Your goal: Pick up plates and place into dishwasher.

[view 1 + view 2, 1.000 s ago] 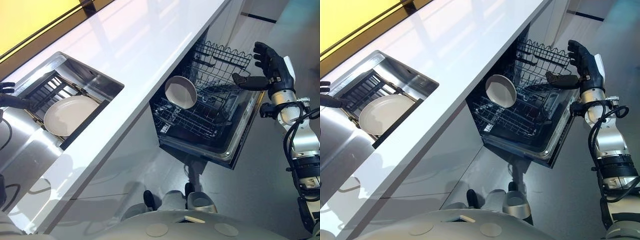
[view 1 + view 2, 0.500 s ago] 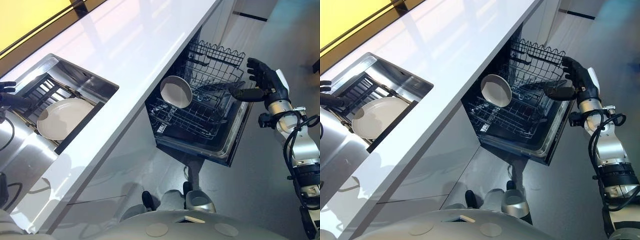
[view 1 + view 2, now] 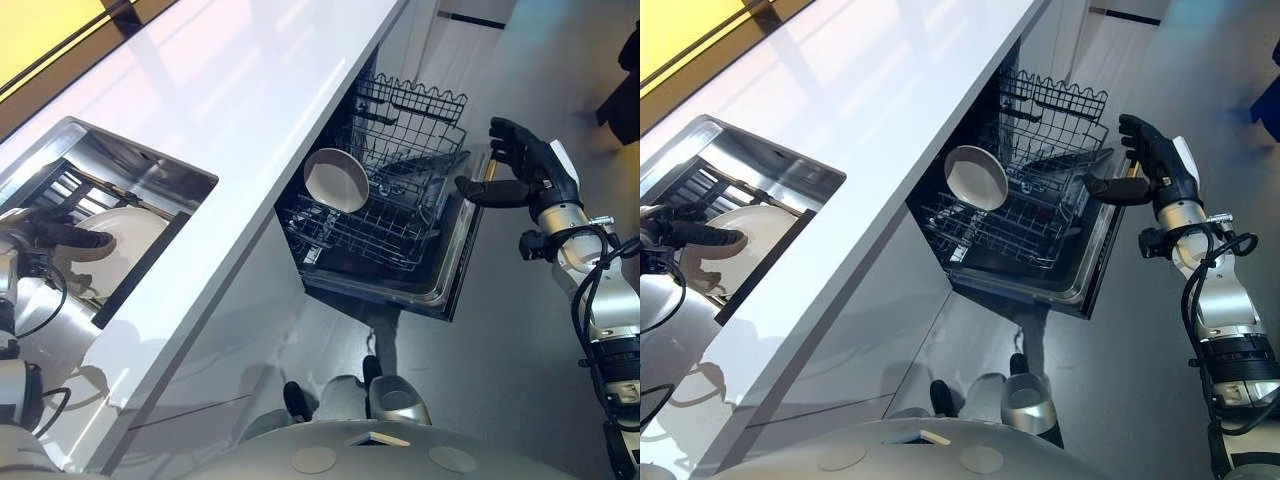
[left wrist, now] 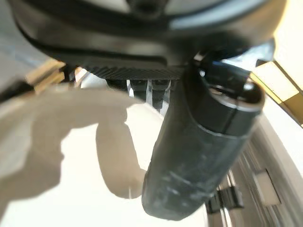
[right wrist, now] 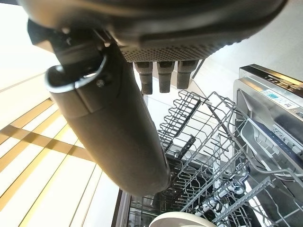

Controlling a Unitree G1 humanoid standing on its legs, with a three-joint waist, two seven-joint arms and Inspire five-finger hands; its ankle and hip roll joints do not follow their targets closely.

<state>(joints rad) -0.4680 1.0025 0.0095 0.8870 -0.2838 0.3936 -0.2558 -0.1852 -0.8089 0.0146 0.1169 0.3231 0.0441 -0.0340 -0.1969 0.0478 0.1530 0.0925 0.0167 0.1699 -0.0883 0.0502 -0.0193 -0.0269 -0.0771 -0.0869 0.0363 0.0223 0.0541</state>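
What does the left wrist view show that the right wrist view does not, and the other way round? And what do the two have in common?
The left wrist view shows the left hand, thumb out, over the cream plate that lies in the sink. The right wrist view shows the right hand before the open dishwasher, with its wire racks, the door's control panel and the rim of a pale plate standing in a rack. In common: each hand is open and holds nothing, and a plate shows past its fingers.

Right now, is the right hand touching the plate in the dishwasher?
Apart: the left eye view shows rack wires between the right hand and the plate.
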